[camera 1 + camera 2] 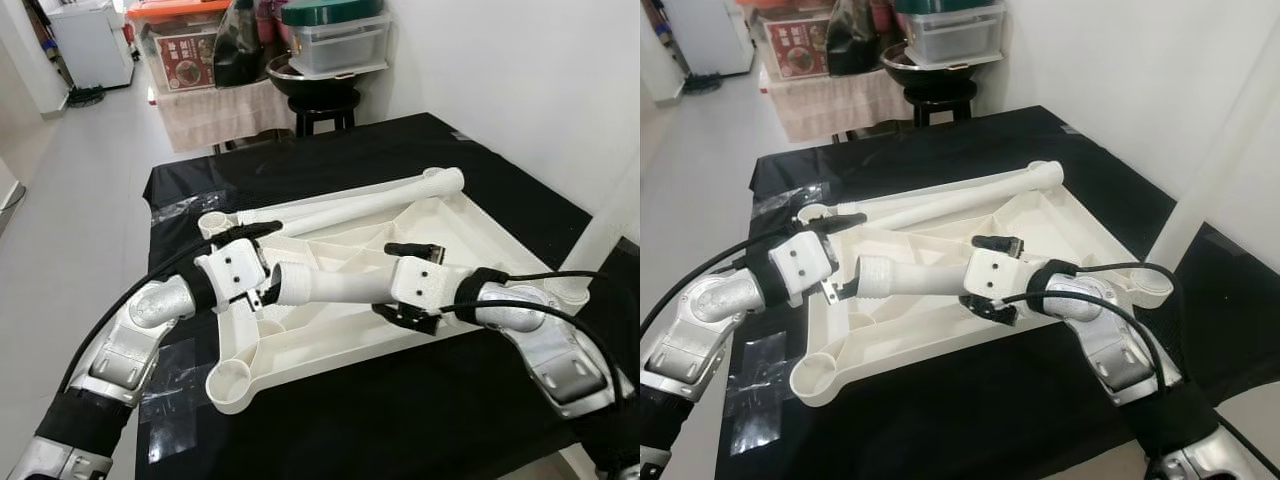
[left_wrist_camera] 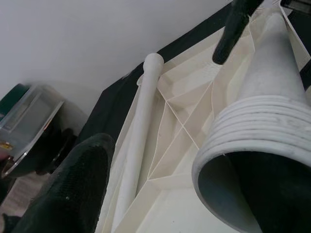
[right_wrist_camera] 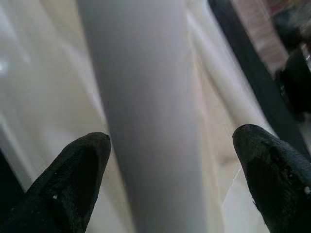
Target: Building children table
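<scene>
Upside-down white plastic kids' tabletop (image 1: 470,225) lies flat on the black-covered desk (image 1: 400,150), ribbed underside facing up, w/ a round leg socket (image 1: 230,383) at the near left corner and another socket (image 1: 212,224) at the far left corner.

1 white table leg (image 1: 330,283) is held up over the tabletop's middle, roughly level, its threaded open end pointing toward the robot's left. The right end effector (image 1: 412,282) is at the leg's other end; the right wrist view shows its 2 black fingers (image 3: 80,174) spread wide, 1 on each side of the leg (image 3: 146,111), w/ a gap on both sides. Can't tell if anything deeper in the end effector touches the leg.

The left end effector (image 1: 258,262) sits right at the threaded end. In the left wrist view 1 finger (image 2: 73,194) stands off beside the ribbed mouth (image 2: 243,145) and dark stuff fills the mouth itself; can't tell if that's the other finger or just shadow, but the end effector is open wide.

A 2nd white leg (image 1: 370,200) lies along the far edge of the tabletop, its capped end toward the wall on the right.

Clear tape patches (image 1: 170,385) are stuck on the black cloth near the left edge. Behind the desk: a black stool (image 1: 320,105) w/ a dark bowl, clear storage bins (image 1: 335,40) and a red-lidded box (image 1: 180,45).
</scene>
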### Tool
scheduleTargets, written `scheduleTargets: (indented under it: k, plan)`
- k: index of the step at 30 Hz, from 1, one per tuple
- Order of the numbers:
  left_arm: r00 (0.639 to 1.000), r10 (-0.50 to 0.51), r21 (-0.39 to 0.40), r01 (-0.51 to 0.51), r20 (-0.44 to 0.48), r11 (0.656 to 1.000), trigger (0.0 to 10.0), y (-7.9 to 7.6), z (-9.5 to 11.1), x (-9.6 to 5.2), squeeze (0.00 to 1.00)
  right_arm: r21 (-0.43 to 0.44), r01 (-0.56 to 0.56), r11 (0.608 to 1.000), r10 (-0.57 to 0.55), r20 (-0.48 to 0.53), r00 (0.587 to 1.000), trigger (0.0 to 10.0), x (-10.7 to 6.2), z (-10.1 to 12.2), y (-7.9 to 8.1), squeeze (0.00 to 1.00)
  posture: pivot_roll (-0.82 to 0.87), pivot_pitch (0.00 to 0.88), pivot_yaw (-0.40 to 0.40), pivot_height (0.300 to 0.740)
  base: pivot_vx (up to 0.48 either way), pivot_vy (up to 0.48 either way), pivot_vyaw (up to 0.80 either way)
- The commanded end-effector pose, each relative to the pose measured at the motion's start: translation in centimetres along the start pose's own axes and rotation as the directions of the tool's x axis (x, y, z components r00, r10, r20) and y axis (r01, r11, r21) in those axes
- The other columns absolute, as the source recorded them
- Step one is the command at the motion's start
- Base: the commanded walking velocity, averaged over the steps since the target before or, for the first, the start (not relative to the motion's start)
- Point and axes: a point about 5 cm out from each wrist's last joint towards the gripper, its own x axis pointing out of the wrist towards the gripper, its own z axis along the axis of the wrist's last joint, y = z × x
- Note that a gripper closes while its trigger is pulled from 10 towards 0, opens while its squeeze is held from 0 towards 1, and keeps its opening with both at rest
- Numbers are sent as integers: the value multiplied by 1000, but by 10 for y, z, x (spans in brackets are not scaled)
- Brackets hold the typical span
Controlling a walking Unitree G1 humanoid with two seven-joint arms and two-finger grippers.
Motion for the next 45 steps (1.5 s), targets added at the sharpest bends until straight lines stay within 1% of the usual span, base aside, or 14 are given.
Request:
scheduleTargets:
  k: [1, 15, 16, 17, 19, 22, 33, 36, 37, 38, 39, 41, 42, 45]
  plan:
    - [999, -22, -5, 22, 28, 1000, 10000, -5, 6, 4, 0, -12, -29, 1000, 28, -31, 999, 10000, 3, -4, 9, 0, -123, 85, 18, 740, 0, 0, 0]
    - [999, -26, 2, 26, 24, 1000, 10000, -4, 8, 3, 0, -22, -41, 999, 36, -201, 979, 10000, -4, -38, 11, 0, -121, 91, 16, 740, 0, 0, 0]
    - [999, -27, 4, 27, 25, 1000, 10000, -4, 8, 3, 0, -16, -3, 1000, -1, -245, 969, 4549, -4, -48, 9, 0, -121, 91, 16, 740, 0, 0, 0]
    - [999, -28, 6, 28, 26, 1000, 10000, -4, 9, 4, 0, -11, 40, 999, -42, -287, 957, 0, -4, -58, 6, 0, -121, 91, 16, 740, 0, 0, 0]
    - [999, -28, 6, 28, 26, 1000, 10000, -4, 9, 4, 0, -11, 40, 999, -42, -287, 957, 0, -4, -58, 6, 0, -121, 91, 16, 740, 0, 0, 0]
    - [999, -34, 10, 34, 23, 999, 10000, -5, 9, 3, 0, -13, 141, 990, -138, -311, 940, 0, -2, -66, -2, 0, -120, 91, 16, 740, 0, 0, 0]
    - [996, -87, -1, 87, -5, 996, 10000, -8, 8, -3, 0, -43, 290, 956, -292, -190, 937, 0, 0, -44, -24, 0, -123, 93, 15, 740, 0, 0, 0]
    - [993, -118, -24, 118, -16, 993, 10000, -9, 7, -7, 51, -44, 321, 946, -324, -171, 931, 0, 0, -40, -29, 0, -123, 93, 15, 740, 0, 0, 0]
    - [981, -191, -76, 188, -36, 979, 10000, -9, 6, -16, 1000, -45, 367, 929, -370, -150, 917, 0, 0, -36, -36, 0, -123, 90, 15, 740, 0, 0, 0]
    - [960, -268, -94, 260, -84, 961, 10000, -5, 4, -30, 1000, -53, 419, 907, -422, -124, 898, 0, 0, -31, -45, 0, -117, 89, 12, 740, 0, 0, 0]
    - [960, -268, -94, 260, -84, 961, 10000, -5, 4, -30, 1000, -53, 419, 907, -422, -124, 898, 0, 0, -31, -45, 0, -117, 89, 12, 740, 0, 0, 0]
    - [902, -386, -106, 372, -195, 922, 10000, 6, 3, -58, 1000, -71, 483, 872, -488, -83, 869, 0, 0, -22, -58, 0, -107, 87, 9, 740, 0, 0, 0]
    - [902, -386, -106, 372, -195, 922, 10000, 6, 3, -58, 1000, -71, 483, 872, -488, -83, 869, 0, 0, -22, -58, 0, -107, 87, 9, 740, 0, 0, 0]
    - [847, -438, -106, 427, -300, 898, 10000, 17, 3, -81, 1000, -86, 506, 858, -512, -57, 857, 0, 0, -17, -64, 0, -102, 85, 7, 740, 0, 0, 0]
